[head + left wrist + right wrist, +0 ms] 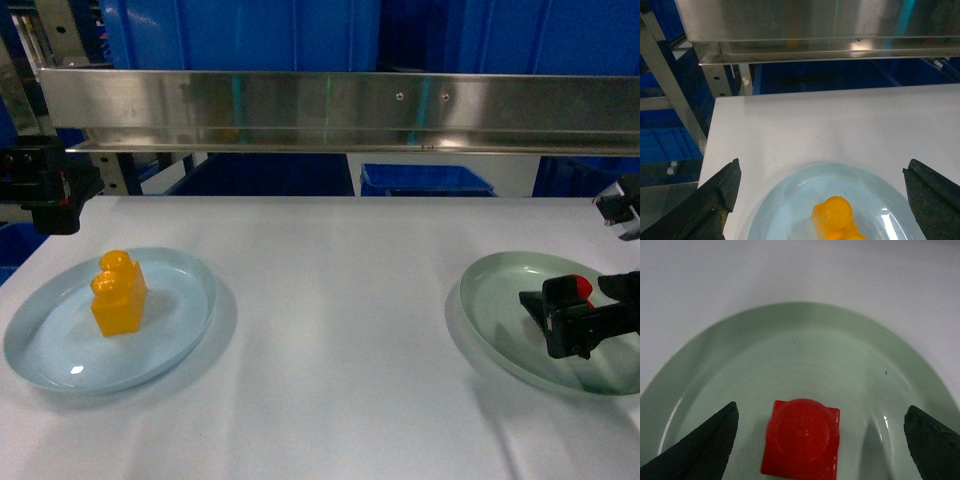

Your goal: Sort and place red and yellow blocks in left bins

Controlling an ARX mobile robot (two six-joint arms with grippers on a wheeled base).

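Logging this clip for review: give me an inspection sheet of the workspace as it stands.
Surface: white table, bare between the plates.
Job's things: yellow block upright on blue plate; red block on green plate; blue bin behind the table.
Clutter: nothing seen.
Grippers: left gripper open above the yellow block; right gripper open, fingers either side of the red block, not touching.
Cables: nothing seen.
Surroundings: steel shelf, blue crates behind.
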